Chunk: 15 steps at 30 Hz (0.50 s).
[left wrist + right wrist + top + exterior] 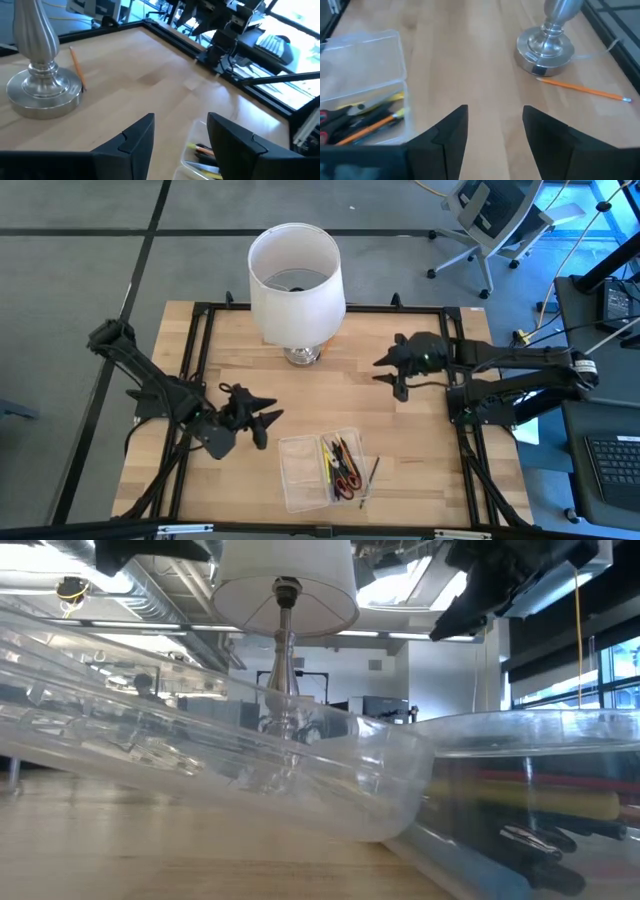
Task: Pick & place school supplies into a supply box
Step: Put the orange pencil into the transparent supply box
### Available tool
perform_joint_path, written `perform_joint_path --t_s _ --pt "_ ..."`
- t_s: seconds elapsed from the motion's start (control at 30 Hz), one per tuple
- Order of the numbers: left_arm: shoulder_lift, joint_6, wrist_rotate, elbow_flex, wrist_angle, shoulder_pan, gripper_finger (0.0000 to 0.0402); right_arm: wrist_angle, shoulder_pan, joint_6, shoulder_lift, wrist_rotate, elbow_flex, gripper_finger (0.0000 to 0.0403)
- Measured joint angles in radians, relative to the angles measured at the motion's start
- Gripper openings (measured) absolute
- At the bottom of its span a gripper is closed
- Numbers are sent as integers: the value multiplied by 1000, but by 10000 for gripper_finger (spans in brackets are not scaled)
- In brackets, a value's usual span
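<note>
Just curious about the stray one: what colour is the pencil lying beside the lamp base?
Orange; the pencil shows best in the right wrist view.

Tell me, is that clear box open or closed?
Open: the supply box has its lid lying flat beside the tray, where pens lie uncovered.

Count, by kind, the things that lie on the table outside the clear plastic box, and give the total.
Lamp: 1
Orange pencil: 1
Dark pen: 1
Total: 3
</note>
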Motion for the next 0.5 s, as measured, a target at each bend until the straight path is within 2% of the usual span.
perform_joint_path --t_s 0.17,0.37,0.5 --pt "21 -3 37 0 3 38 174 -4 -105 -11 39 -24 0 194" --pt "30 -2 43 0 6 78 172 -5 -231 -76 108 -174 7 194" --pt "30 -2 44 0 6 108 173 -16 -299 -108 160 -199 39 194"
